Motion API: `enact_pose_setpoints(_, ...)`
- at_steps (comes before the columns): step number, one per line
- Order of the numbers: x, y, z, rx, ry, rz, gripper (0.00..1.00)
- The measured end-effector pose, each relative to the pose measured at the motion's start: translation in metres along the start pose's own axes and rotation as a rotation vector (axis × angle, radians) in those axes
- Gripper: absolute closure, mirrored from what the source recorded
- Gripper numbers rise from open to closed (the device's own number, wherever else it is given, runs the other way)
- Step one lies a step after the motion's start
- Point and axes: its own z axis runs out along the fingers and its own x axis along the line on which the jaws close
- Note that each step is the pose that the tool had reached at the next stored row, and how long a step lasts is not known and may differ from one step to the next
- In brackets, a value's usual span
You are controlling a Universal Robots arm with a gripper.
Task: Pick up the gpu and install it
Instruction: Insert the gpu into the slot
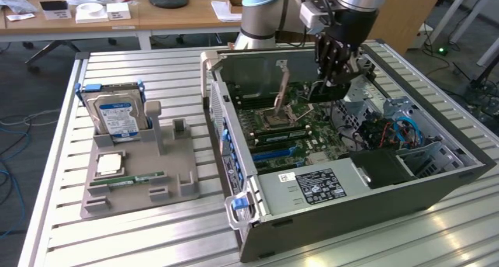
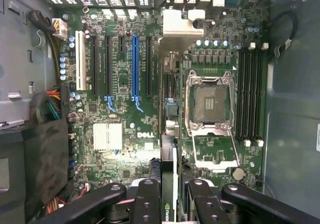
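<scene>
My end effector (image 1: 337, 74) hangs over the open computer case (image 1: 351, 204), which lies on its side on the tabletop (image 1: 156, 68) so that the motherboard (image 2: 125, 149) faces up at me. The fingers (image 2: 147, 201) are closed most of the way, pinching the gpu (image 1: 326, 93) by its two flat faces. I carry the card on edge, with its connector edge turned down toward the board, because that is how it has to meet a slot.

In the wrist view the gpu (image 2: 169, 154) is a thin strip running away from my fingers, above the board and not yet seated. It lines up close beside the long expansion slots, the blue slot (image 2: 134, 66) among them, with the empty CPU socket (image 2: 209, 103) on its other side.

Well apart, toward the exterior view's left, the grey parts holder (image 1: 175, 188) keeps the hard drive (image 1: 117, 115) upright and the RAM stick (image 1: 128, 179) flat.
</scene>
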Motion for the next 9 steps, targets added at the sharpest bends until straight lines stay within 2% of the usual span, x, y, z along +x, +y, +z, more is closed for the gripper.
enact_pose_setpoints(9, 0.001, 0.0048, 0.011, -0.0002, 0.0001, -0.003, 0.74)
